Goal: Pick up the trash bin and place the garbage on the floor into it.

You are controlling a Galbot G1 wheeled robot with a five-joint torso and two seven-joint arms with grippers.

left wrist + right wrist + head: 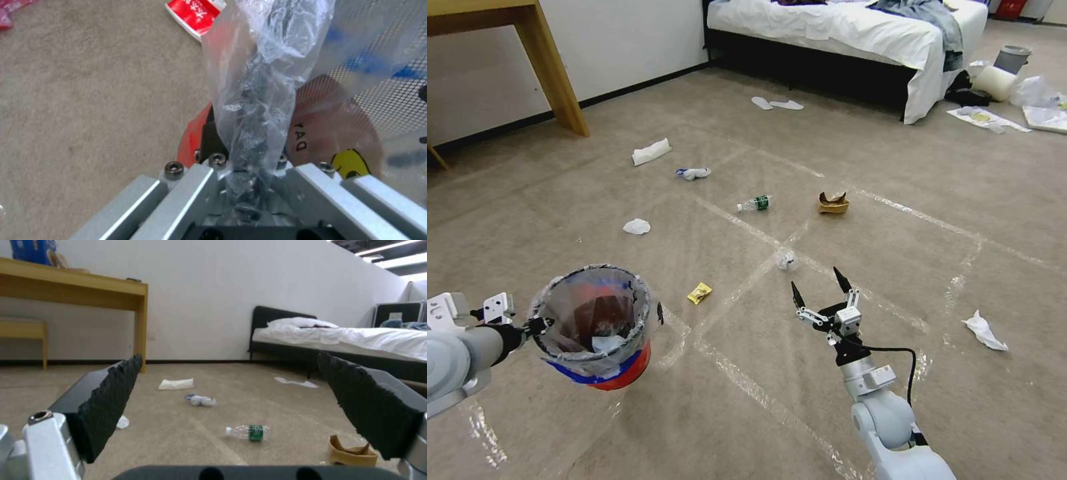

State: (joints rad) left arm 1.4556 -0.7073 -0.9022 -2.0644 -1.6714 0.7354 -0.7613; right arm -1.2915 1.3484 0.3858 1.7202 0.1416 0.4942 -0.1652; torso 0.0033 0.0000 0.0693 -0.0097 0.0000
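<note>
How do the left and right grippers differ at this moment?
The left gripper is shut on the bagged rim of the trash bin, holding it above the floor; the right gripper is open and empty. The left gripper is beside the bin, while the right gripper points toward the bottle. Both are off the floor.

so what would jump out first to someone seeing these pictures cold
The small round red bucket with a blue band and a crinkly clear liner, hanging above the beige carpet with the left gripper shut on its rim. Next, the right gripper, fingers wide open, low over the carpet. Beyond it lies scattered litter: a yellow wrapper, a clear green-labelled bottle and a torn brown paper bag.
</note>
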